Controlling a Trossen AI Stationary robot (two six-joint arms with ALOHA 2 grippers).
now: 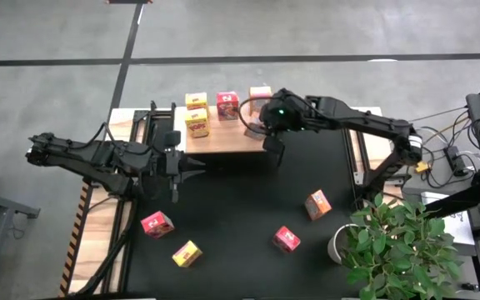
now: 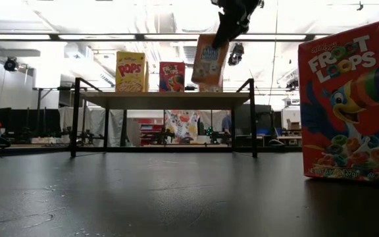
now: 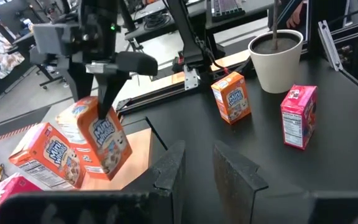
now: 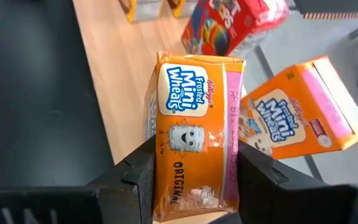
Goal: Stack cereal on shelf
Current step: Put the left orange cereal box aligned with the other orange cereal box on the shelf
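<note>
While the right gripper [image 4: 194, 171] pinches an orange cardboard cereal box [image 4: 197, 134] above the plank-grained wooden shelf [image 1: 223, 137], we see the left gripper [image 3: 197, 165] narrowly parted, empty, beside it.

Even, bright overhead lighting; ceiling light strips [image 2: 176, 16] blow out to white in the low view. The black mat [image 2: 176, 197] shows a soft sheen there. Nearest cereal box [image 2: 351, 105] looms large and slightly soft. Right wrist view: background boxes blurred. Shadows faint throughout. High view mildly soft.
</note>
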